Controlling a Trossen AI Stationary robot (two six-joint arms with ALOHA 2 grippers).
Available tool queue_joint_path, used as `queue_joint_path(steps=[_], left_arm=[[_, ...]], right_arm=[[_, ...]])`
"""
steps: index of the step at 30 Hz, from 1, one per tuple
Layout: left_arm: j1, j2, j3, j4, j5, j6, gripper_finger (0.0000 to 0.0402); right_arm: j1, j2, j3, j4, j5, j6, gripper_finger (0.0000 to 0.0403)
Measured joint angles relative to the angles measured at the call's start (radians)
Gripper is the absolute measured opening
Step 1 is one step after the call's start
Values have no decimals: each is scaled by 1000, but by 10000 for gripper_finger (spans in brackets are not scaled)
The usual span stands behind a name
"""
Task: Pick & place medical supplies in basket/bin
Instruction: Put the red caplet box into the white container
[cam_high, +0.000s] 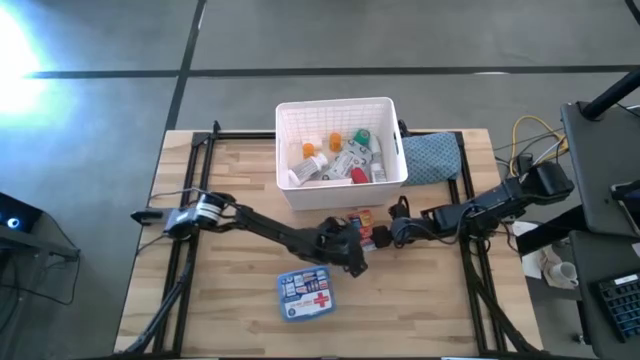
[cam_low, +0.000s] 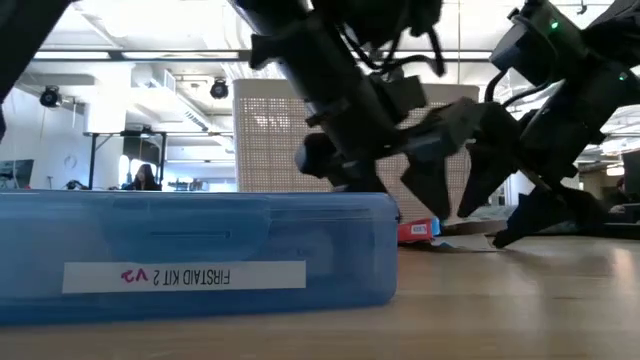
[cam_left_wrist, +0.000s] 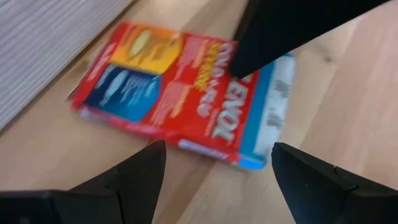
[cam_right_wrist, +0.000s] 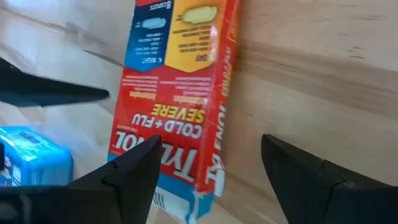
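Observation:
A flat red Tylenol box (cam_left_wrist: 180, 87) lies on the wooden table (cam_high: 230, 250), just in front of the white basket (cam_high: 340, 110). The basket holds bottles, vials and small boxes. My left gripper (cam_left_wrist: 217, 180) is open, low over the box's near long edge. My right gripper (cam_right_wrist: 208, 180) is open too, with a finger on either side of the box's (cam_right_wrist: 180, 106) blue-white end. Neither shows contact with it. In the high view the two grippers (cam_high: 352, 250) (cam_high: 388, 234) meet at the box (cam_high: 362, 220). The blue first-aid pouch (cam_high: 305, 295) lies flat nearer the front edge.
A blue-grey folded cloth (cam_high: 432, 158) lies right of the basket. The basket's slotted wall (cam_left_wrist: 43, 43) stands close behind the box. The pouch (cam_low: 190, 250) fills the low view's foreground. Black frame rails (cam_high: 190, 200) run along the table's sides, and cables (cam_high: 530, 140) lie at the far right.

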Motion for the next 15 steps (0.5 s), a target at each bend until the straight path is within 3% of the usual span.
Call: queue_joint_path(steps=[7, 15], left_arm=[[1, 71, 117, -1, -1, 112, 271], [6, 71, 115, -16, -2, 114, 271]], right_arm=[[-21, 30, 6, 43, -11, -33, 256], [-61, 27, 5, 63, -27, -80, 216]])
